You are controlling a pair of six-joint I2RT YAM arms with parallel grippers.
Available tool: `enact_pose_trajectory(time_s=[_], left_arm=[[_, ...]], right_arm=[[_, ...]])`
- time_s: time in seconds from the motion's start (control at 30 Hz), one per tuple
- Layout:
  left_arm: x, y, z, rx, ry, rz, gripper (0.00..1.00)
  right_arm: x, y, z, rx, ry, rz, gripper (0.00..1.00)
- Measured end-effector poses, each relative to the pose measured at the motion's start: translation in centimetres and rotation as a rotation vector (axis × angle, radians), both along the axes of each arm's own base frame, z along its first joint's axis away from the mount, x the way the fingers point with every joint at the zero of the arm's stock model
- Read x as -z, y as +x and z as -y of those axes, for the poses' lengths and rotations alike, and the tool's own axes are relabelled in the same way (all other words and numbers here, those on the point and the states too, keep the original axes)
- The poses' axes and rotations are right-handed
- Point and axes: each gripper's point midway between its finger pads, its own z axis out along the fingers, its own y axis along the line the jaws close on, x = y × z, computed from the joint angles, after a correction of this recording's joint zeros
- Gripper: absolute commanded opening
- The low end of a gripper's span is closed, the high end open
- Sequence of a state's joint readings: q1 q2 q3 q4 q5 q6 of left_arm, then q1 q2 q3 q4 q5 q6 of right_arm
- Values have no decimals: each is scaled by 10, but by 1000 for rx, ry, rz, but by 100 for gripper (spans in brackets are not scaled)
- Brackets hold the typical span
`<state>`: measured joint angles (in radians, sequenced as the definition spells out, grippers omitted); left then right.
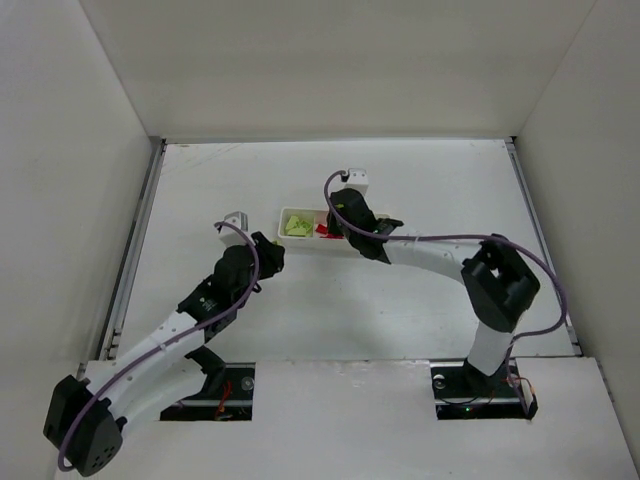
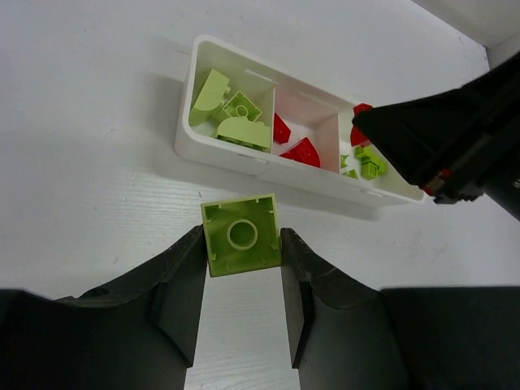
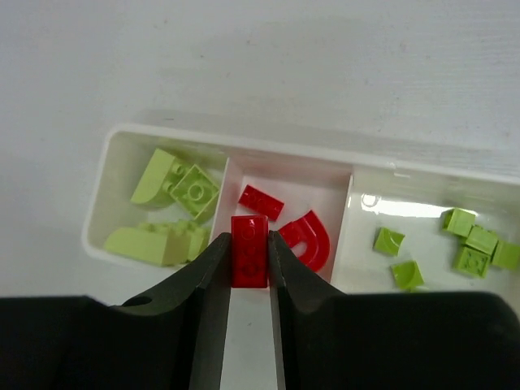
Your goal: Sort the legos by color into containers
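The white tray (image 1: 283, 222) has three compartments. In the right wrist view its left compartment (image 3: 110, 175) holds lime green legos (image 3: 192, 192), the middle one red legos (image 3: 311, 237), the right one small green legos (image 3: 471, 241). My right gripper (image 3: 249, 256) is shut on a red brick (image 3: 249, 246) above the tray's near edge by the middle compartment. My left gripper (image 2: 242, 252) is shut on a square lime green brick (image 2: 240, 235), held just short of the tray's near wall (image 2: 244, 159). In the top view the left gripper (image 1: 270, 252) is left of the tray and the right gripper (image 1: 340, 224) is over it.
A small white block (image 1: 356, 179) stands behind the tray. A grey piece (image 1: 235, 221) lies left of the tray. The right arm (image 2: 455, 138) reaches over the tray's right end in the left wrist view. White walls enclose the table on three sides.
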<state>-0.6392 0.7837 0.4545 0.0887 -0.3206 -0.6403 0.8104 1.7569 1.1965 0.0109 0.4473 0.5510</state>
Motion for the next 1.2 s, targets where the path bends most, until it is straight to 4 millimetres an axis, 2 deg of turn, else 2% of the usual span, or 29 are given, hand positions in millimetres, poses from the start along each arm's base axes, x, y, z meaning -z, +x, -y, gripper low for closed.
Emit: enact_pose_trajectory(time_s=[0.07,0.17,0.27,0.37,0.6,0.87,1.0,1.2], left_arm=[[5,2,2,2,15,-17,22],[10,8,5,2,39,-44,22],[14,19,12,3,61,-64,22],[19,32,20,3,81,-84,22],[32,74,39,-4,144,-129,24],[35,118,51,-21,196,-138,26],[38,135,55,-37,215,-145,28],[50,139,47,-78,263,-178,42]], right_arm=[[15,8,-2,-4,-21,-19,38],[34,11,-2,-11,-51,-49,54],[34,10,-3,-21,-52,-49,60],[20,7,-1,-25,-24,-20,61],[-12,-23,28,-29,39,48,60],[-1,-66,40,-91,22,49,61],[-5,-75,42,-111,28,66,61],[-8,-81,46,-116,46,85,64]])
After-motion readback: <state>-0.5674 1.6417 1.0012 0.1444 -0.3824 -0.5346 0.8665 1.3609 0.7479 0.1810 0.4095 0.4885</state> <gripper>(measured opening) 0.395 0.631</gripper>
